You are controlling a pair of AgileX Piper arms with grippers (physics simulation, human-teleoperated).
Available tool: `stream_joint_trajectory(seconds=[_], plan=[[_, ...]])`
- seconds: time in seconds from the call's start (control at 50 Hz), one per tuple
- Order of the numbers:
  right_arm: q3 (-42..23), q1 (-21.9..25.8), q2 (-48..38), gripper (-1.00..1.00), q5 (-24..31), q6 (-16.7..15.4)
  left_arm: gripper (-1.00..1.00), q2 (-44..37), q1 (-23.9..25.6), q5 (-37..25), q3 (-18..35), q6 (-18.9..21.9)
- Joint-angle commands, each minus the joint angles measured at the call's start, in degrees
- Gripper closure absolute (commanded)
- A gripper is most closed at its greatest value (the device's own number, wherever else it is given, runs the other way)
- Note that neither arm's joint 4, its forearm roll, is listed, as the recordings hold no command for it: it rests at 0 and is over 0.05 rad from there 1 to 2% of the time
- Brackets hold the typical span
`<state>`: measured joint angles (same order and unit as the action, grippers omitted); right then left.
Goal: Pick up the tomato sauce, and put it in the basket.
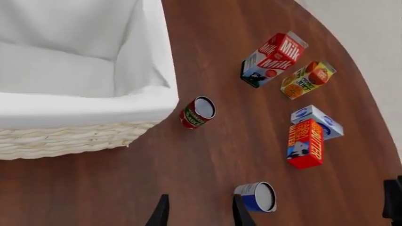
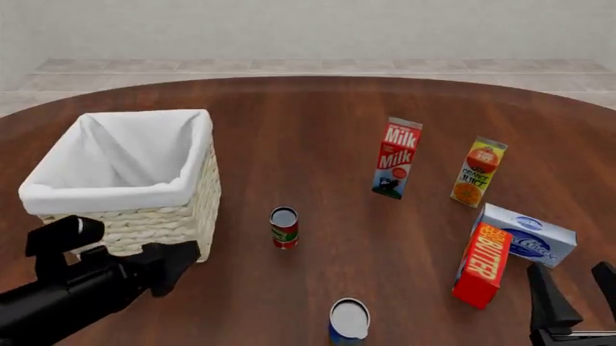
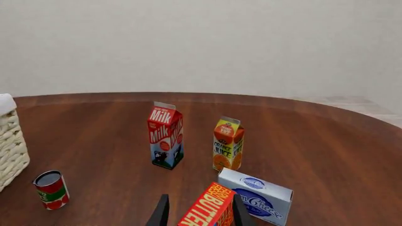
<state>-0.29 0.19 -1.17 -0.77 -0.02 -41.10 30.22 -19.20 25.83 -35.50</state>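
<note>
Front: high, looks forward over whole table (image 2: 288, 108). Left wrist: steep down. Right wrist: low, level. All share milk (image 2: 396, 158).

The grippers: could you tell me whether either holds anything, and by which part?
Nothing is held: both the left gripper and the right gripper are open and empty.

Bright, even, shadowless, sharp renders
</note>
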Motion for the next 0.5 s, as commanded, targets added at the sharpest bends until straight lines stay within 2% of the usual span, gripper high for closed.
stream_joint_trajectory(seconds=[0.02, 0.5], plan=[[0.0, -0.2, 0.3, -1.0, 0.2, 0.0, -1.0, -7.3, 2.6, 4.6, 1.2, -3.5], [0.0, -0.2, 0.3, -1.0, 0.2, 0.0, -1.0, -14.4, 4.1, 7.3, 6.9, -3.8]])
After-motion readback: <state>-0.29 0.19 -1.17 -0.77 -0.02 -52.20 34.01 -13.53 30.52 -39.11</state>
